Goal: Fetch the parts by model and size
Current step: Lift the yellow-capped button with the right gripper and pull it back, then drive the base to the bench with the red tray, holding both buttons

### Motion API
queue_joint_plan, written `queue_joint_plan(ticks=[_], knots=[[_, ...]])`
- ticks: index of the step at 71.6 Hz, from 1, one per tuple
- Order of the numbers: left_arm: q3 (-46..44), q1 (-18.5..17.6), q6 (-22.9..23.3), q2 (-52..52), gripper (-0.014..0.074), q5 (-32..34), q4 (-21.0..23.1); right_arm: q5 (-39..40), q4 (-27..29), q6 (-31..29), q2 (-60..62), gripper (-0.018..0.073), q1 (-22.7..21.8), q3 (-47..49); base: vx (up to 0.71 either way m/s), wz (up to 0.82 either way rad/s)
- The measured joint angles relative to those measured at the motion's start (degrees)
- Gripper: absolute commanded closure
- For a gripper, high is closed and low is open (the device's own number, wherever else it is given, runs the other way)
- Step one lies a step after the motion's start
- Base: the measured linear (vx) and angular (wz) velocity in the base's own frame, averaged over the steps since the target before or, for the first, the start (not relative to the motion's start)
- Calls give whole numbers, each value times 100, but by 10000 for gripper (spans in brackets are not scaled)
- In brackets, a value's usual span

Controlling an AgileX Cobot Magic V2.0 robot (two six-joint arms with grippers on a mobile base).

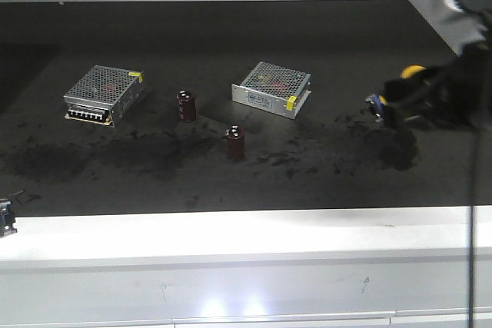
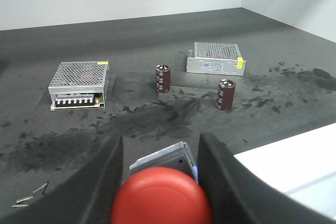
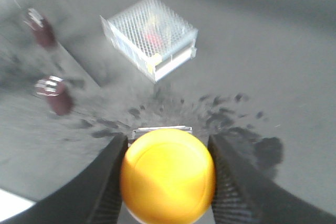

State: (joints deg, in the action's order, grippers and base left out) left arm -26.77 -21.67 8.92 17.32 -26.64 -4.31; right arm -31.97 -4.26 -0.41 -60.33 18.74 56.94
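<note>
In the left wrist view my left gripper point(image 2: 161, 145) is shut on the red-capped push-button switch point(image 2: 161, 198). Its grey blocky base point(image 2: 163, 157) sits between the two black fingers point(image 2: 220, 166). In the front view only a small grey piece point(image 1: 6, 218) shows at the left edge, over the white ledge. My right gripper point(image 3: 167, 140) is shut on the yellow-capped switch point(image 3: 168, 177), with a finger on each side of the cap. In the front view the yellow cap point(image 1: 413, 71) shows in the right gripper point(image 1: 396, 101) at the right side of the dark table.
Two silver mesh-topped boxes point(image 1: 104, 94) point(image 1: 272, 88) and two dark-red capacitors point(image 1: 186, 105) point(image 1: 235, 143) stand on the black mat. A white ledge point(image 1: 231, 232) runs along the front. A few small metal pins point(image 2: 29, 195) lie near the left gripper.
</note>
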Motion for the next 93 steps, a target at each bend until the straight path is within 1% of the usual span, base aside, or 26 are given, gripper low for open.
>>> queue_joint_plan(ticks=[18, 33, 45, 57, 93], knots=[[0, 0, 0, 0, 603, 0, 0, 326, 0, 0, 2173, 569, 0, -1452, 0, 0], [0, 0, 0, 0, 603, 0, 0, 407, 6, 0, 3961, 569, 0, -2333, 0, 0], [0, 0, 0, 0, 603, 0, 0, 470, 6, 0, 4996, 569, 0, -2957, 0, 0], [0, 0, 0, 0, 603, 0, 0, 599, 6, 0, 5409, 569, 0, -3186, 0, 0], [0, 0, 0, 0, 603, 0, 0, 616, 6, -2, 5423, 569, 0, -3192, -1, 4]])
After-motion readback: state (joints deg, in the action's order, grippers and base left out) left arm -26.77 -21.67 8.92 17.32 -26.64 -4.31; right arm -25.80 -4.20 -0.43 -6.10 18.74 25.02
